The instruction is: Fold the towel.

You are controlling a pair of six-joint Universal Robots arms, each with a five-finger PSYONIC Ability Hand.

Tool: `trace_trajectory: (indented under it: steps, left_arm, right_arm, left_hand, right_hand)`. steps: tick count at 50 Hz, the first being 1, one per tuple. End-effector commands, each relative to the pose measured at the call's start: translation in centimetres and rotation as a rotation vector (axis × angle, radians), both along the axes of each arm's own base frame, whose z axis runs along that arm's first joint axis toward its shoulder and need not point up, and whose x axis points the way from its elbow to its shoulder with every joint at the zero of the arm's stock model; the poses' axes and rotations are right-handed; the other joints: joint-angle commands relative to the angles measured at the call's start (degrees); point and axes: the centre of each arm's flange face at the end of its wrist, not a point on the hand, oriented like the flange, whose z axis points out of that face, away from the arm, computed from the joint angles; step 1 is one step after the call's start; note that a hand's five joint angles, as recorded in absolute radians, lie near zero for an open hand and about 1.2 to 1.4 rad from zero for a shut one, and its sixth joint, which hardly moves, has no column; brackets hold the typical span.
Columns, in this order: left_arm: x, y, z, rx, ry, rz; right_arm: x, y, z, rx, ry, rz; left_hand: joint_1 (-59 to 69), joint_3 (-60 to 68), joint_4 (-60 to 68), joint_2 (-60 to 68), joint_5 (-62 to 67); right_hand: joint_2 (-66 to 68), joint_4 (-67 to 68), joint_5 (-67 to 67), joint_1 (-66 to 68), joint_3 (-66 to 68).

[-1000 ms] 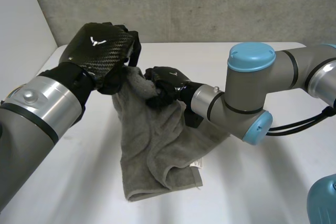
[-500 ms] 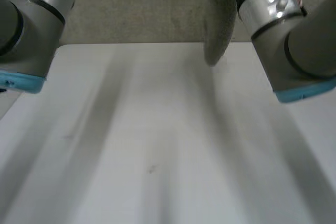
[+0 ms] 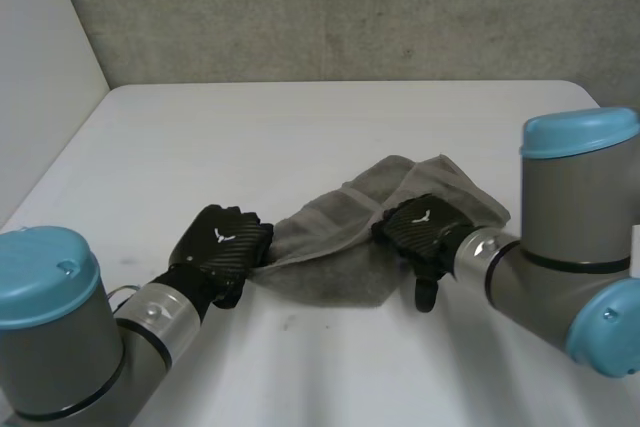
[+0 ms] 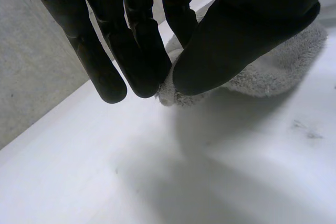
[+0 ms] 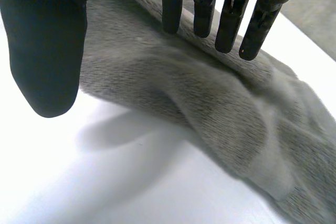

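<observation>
White table (image 3: pixel 300 127), grey concrete wall (image 3: pixel 350 7) along its far edge; broad bare tabletop beyond both hands, and more on the near side.

Towel (image 3: pixel 340 247): grey, bunched low on the table between the hands.

Left hand (image 3: pixel 222 247): at one towel corner, with thumb (image 4: pixel 247 30) and fingers (image 4: pixel 142 51) closed together, pinching that corner.

Right hand (image 3: pixel 420 227): over the towel's opposite part, with fingers (image 5: pixel 231 14) straight above the cloth and thumb (image 5: pixel 47 51) spread past its edge over bare table, gripping nothing.

Cloth beneath the right palm is hidden; layers and folds are hard to make out.
</observation>
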Motion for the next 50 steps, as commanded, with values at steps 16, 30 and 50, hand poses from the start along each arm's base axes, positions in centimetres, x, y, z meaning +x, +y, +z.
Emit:
trace_trajectory:
  steps: [16, 30, 50]
  left_arm:
    - [1.1, 3.7, 4.1, -0.114, 0.061, -0.033]
    - [1.2, 4.9, 4.0, -0.114, 0.057, -0.049]
    - [-1.3, -2.3, 8.0, -0.311, 0.164, 0.002]
  right_arm:
    - [-3.4, -5.6, 3.0, -0.286, -0.231, -0.185]
    - [1.1, -8.7, -1.1, -0.218, -0.259, -0.007]
    - [3.8, -12.4, 5.7, -0.499, -0.301, 0.069]
  left_hand:
    - [11.5, 10.3, 10.2, 10.2, 10.6]
    - [11.5, 10.3, 10.2, 10.2, 10.6]
    - [11.5, 10.3, 10.2, 10.2, 10.6]
  right_hand:
    - [0.6, 2.6, 2.9, 3.9, 2.2]
    - [8.3, 10.3, 10.6, 11.6, 9.9]
    - [59.9, 61.9, 62.3, 63.2, 61.5]
